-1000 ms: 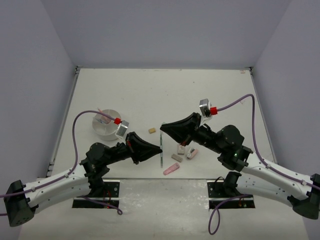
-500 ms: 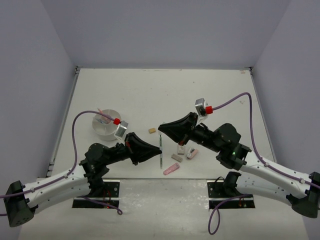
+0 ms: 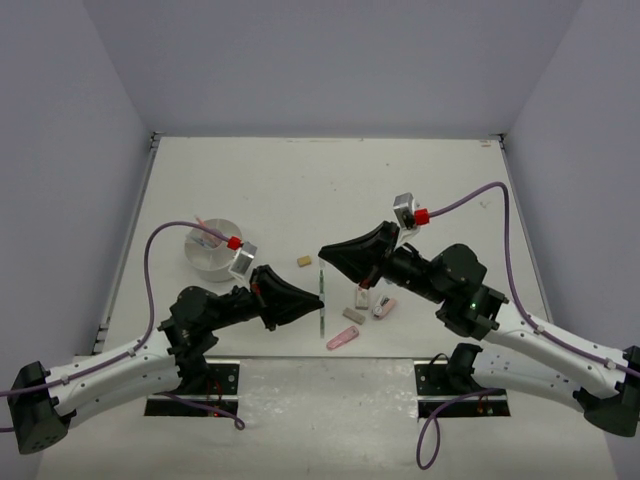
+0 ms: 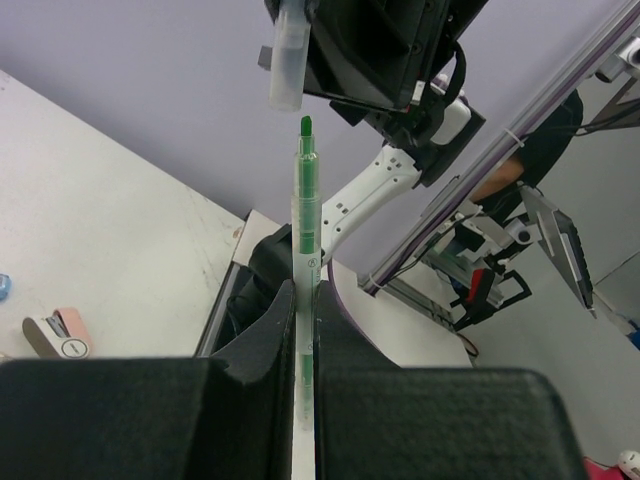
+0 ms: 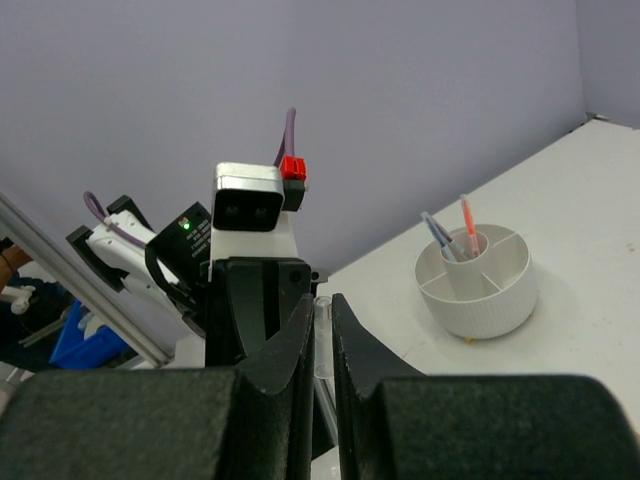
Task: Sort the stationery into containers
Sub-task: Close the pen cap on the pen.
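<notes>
1. Shows the round white holder [image 3: 212, 252] on the left part of the table [image 3: 300, 190], well apart from both tools. Splits inside into wedge compartments around a small centre tube.
2. Holds two thin pens in that centre tube, both leaning outward: a grey-blue pen [image 5: 435, 232] and an orange-pink pen [image 5: 467, 218].
3. Clamps the left tool [image 3: 319, 303] together on the green marker [image 4: 305, 210], gripped along its barrel and lifted off the table near the middle. Points the marker's bare green tip toward the right tool.
4. Pinches the right tool [image 3: 323, 254] together on a clear cap [image 4: 285, 60]. Puts the cap's open end just beside the marker's tip, slightly to one side and not touching it.
5. Has loose stationery lying flat near the tools: a tan eraser block [image 3: 304, 261] toward the holder, a grey block [image 3: 351, 314] and a pink marker [image 3: 343, 340] nearer the arm bases. Includes two more small pieces just beside the right arm, too small to tell what they are.
6. Presents a matte white table, faintly scuffed, closed in at the left, right and far sides by pale lilac walls [image 3: 320, 60].
7. Reveals bare metal framing [image 4: 560, 90] beyond the near edge in the left wrist view.
</notes>
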Motion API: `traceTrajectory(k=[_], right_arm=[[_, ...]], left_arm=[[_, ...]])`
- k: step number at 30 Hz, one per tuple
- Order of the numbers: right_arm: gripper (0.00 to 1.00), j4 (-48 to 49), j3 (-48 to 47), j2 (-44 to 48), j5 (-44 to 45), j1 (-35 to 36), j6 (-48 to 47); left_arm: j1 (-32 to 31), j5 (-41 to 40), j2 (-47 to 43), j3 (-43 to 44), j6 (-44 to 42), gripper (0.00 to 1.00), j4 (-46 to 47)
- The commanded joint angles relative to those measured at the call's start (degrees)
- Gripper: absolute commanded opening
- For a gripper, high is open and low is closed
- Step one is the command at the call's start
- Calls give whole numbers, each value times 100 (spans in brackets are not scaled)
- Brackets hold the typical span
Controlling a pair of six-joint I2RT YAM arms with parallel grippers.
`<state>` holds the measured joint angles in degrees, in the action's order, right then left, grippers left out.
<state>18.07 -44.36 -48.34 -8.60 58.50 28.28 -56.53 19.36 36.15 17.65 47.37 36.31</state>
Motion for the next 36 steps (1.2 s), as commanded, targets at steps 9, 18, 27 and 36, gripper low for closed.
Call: traceTrajectory(k=[9, 18, 27, 36], right_arm=[[0, -234, -376, 37, -39, 13, -130], [0, -322, -313, -9, -335, 12, -86], [0, -304, -155, 29, -332, 15, -56], [0, -164, 41, 79, -370, 17, 94]], left_arm=[[-7, 132, 77, 220, -106, 0, 63], [-7, 71, 50, 362, -182, 0, -153], [-7, 42, -37, 377, -185, 0, -162], [-7, -138, -170, 406, -290, 0, -198]])
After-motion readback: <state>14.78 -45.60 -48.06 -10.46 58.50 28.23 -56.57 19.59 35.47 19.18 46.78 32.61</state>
